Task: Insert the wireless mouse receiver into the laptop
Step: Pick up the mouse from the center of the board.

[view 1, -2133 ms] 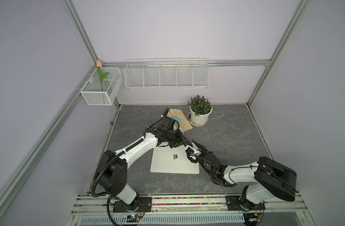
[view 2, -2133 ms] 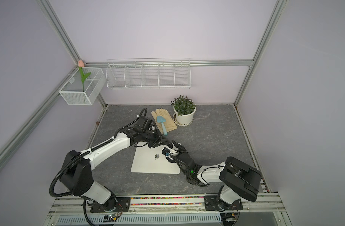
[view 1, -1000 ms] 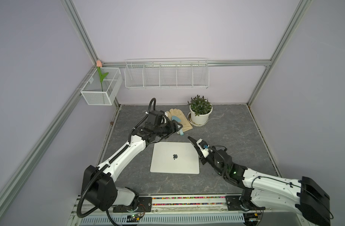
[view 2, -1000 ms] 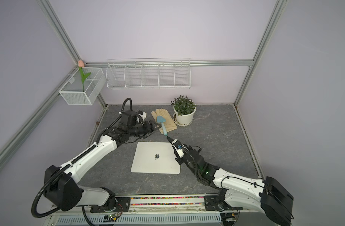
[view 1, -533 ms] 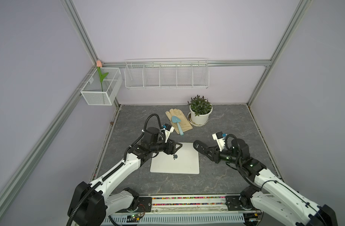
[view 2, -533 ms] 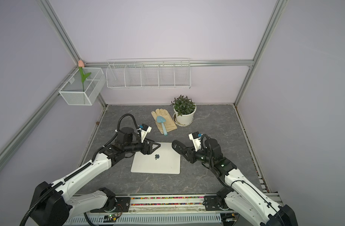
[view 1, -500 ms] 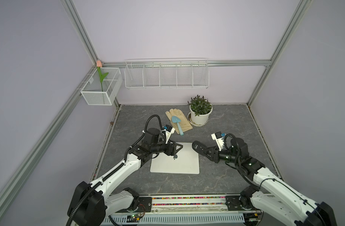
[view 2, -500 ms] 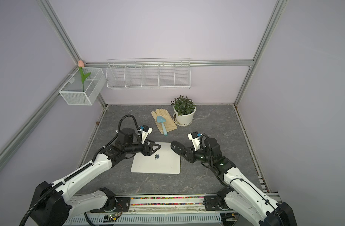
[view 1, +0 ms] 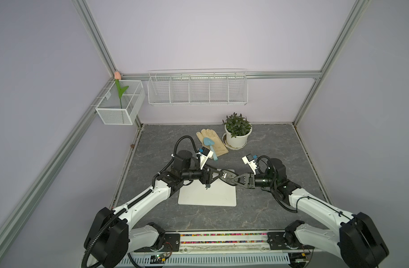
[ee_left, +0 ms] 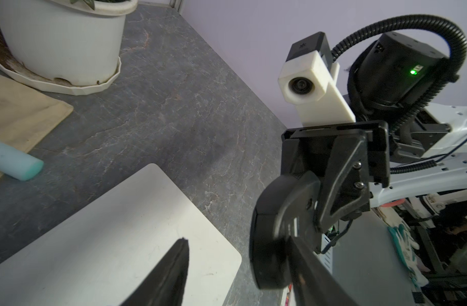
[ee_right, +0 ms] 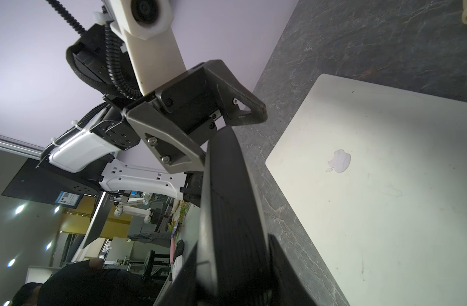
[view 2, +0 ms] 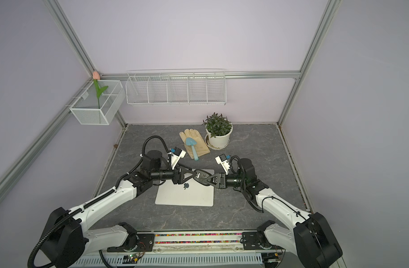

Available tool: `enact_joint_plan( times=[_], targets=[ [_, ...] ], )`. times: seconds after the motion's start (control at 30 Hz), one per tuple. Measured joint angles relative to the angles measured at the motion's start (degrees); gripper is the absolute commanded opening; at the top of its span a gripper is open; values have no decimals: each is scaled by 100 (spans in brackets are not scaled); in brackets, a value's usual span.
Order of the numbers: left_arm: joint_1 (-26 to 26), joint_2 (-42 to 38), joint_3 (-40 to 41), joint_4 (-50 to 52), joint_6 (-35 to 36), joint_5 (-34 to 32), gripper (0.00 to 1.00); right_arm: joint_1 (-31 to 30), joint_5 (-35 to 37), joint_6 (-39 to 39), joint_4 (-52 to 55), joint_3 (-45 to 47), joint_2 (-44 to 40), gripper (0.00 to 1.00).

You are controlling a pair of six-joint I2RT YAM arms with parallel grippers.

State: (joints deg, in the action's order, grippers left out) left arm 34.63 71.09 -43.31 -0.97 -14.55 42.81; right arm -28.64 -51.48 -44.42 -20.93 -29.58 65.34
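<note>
left gripper (view 1: 220, 177) and right gripper (view 1: 233, 180) have converged above thin silver-white laptop (view 1: 210, 197); right clamps small black oval mouse (view 1: 227, 175), left parted around it; skewed pinch could drop it.

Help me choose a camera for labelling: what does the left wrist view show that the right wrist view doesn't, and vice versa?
Only the left wrist view: the white plant pot, the pale blue trowel handle, and the right gripper seen head-on. Only the right wrist view: the faint apple logo and the left gripper head-on. Both: the silver-white laptop, the black oval wireless mouse in the right gripper, and the grey marbled tabletop.
</note>
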Motion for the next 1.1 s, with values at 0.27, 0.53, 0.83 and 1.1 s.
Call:
enact_joint_plan(
  times=[0.27,0.53,0.83,1.1],
  targets=[
    [4,387,-83,-243,-330,752,49,0,-181,-345,-693,-2,393,21],
    [-15,483,-98,-435,-693,1091,22,-2,-398,-632,-1449,-13,809,21],
    [-66,605,-122,-457,-922,1250,0,17,-496,-636,-1576,-33,964,44],
    [96,619,-72,-903,-1366,876,0,-74,-90,-153,-706,-337,669,71]
  ],
)
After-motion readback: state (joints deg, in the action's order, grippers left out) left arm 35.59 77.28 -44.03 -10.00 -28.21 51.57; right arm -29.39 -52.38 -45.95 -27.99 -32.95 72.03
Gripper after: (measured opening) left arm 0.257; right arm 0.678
